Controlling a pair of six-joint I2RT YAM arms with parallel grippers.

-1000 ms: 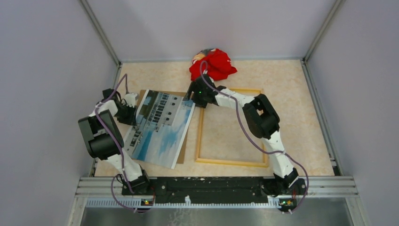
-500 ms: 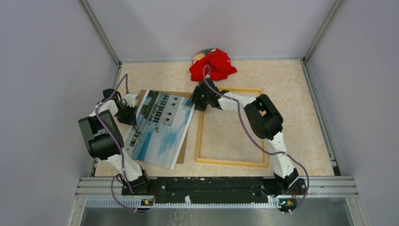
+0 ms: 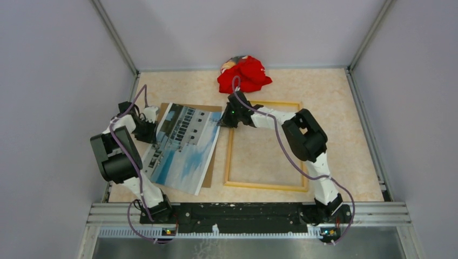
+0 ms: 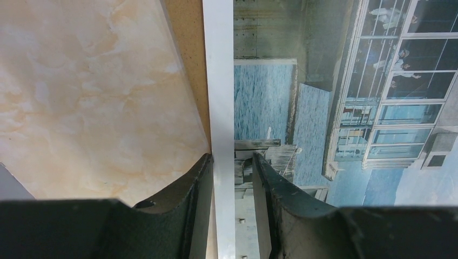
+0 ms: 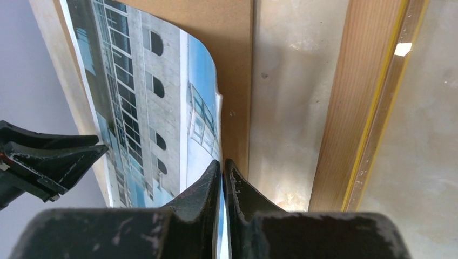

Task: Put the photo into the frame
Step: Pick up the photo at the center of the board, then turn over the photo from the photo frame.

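Step in hand: lifting the photo off the brown backing panel for transfer. The right hand is pinched closed on the photo's far right corner, which curls up. The left hand has its jaws slightly apart over the white left border; contact cannot be told. The frame lies pale side up on the worktop, just right of the panel. Next, probably: carry the sheet rightward over the opening, keeping it flat to avoid creasing.
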